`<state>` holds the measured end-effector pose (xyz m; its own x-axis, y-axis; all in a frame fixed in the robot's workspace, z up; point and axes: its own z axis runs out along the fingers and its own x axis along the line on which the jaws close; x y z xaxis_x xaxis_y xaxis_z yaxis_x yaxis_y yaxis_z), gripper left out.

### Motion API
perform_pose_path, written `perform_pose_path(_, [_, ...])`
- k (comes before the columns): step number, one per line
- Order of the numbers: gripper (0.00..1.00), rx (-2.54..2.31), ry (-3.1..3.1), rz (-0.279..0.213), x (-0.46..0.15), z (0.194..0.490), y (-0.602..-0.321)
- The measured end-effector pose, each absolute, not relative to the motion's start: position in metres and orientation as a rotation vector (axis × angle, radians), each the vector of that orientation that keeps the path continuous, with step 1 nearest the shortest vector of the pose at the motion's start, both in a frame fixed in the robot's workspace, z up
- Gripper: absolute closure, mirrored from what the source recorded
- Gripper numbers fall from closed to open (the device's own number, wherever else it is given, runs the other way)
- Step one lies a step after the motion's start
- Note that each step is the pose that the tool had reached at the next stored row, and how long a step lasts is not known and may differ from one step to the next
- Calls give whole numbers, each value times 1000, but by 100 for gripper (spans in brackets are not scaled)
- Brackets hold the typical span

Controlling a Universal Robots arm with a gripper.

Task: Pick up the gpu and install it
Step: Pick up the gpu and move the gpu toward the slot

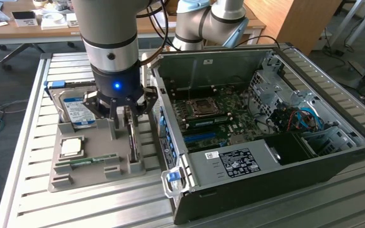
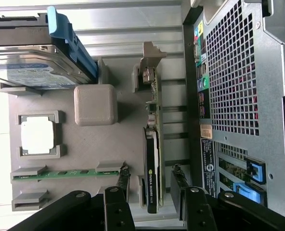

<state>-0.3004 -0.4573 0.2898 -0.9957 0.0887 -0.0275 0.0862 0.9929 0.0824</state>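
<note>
Steel slats formed the table (image 1: 334,209) that carried an open black case (image 1: 233,202) and, just beside it, a grey tray (image 1: 91,178). The gripper (image 1: 124,124) hung over the tray's edge nearest the case, fingers (image 2: 124,175) spread either side of the gpu (image 2: 152,185), which stood on edge there, gaps showing both sides.
</note>
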Motion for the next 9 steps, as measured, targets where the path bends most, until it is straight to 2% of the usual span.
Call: perform_pose_path(9, [53, 136, 3105, 127, -300, 287, -457])
